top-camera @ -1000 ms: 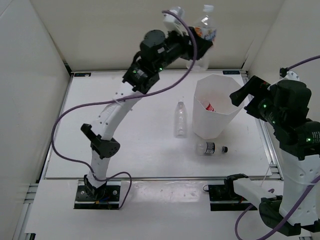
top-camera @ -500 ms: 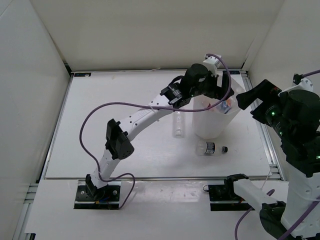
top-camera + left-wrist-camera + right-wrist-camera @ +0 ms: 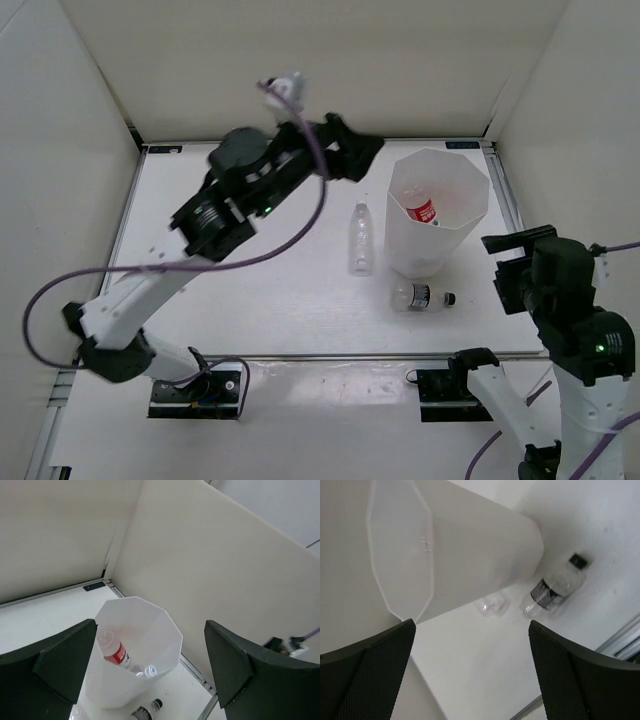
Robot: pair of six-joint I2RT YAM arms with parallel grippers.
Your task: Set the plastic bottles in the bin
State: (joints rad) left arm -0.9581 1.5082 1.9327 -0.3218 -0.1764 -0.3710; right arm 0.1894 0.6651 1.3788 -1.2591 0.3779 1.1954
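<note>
**Top external view: two bottles lie outside, and one is risky to reach**

The biggest danger, I think, is at the black-capped bottle (image 3: 421, 296). It lies on its side on the surface (image 3: 250, 300), just beside the base of the bin (image 3: 432, 258). Jaws that come down for it have little room on the bin side. A finger could push the bin wall and shift or tip it, because the bin is tall and becomes narrow toward the base. A finger could also touch the round bottle first and make it roll away.

The nearly plain bottle (image 3: 360, 238) lies to the left of the bin, near it but apart. It is clear on a white surface, so it is easy to misjudge its place. Both bottles look thin and smooth, so I expect they can slip or bend if they are held off-centre.

Inside the bin the left wrist view shows the red-labelled bottle (image 3: 116, 653), and beside it a second bottle with a white cap (image 3: 150, 670), mostly hidden.

The left jaws are spread wide and hold nothing, high above the surface and left of the bin. The right jaws are also wide and hold nothing, raised near the bin on its right side.
</note>
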